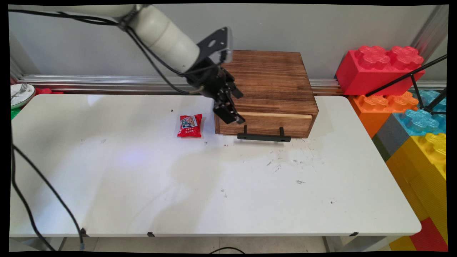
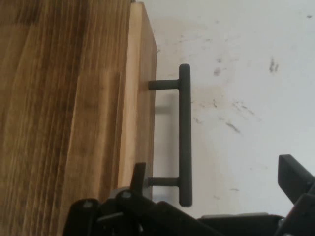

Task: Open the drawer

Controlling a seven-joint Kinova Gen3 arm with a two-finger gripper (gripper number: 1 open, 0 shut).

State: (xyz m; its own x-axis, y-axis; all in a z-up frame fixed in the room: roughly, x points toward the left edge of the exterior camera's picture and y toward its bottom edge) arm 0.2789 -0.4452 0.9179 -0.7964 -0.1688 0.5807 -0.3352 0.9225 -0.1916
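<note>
A dark wooden box (image 1: 270, 82) stands at the back of the white table (image 1: 214, 185). Its drawer front (image 1: 267, 124) carries a black bar handle (image 1: 264, 137), and a strip of the drawer's top edge shows. My gripper (image 1: 235, 107) hangs open above the box's front left corner, close to the left end of the handle, holding nothing. In the hand view the handle (image 2: 184, 132) runs up the picture beside the drawer front (image 2: 140, 98), and my gripper (image 2: 214, 169) straddles its near end without touching it. A red snack packet (image 1: 190, 125) lies on the table left of the box.
Large toy bricks stand at the right: red (image 1: 378, 69), orange (image 1: 383, 107), blue (image 1: 421, 121), yellow (image 1: 425, 167). A black stand's legs (image 1: 410, 76) cross them. A plate with a fork (image 1: 19, 93) sits at the far left edge. Black cables (image 1: 39, 185) hang at the left.
</note>
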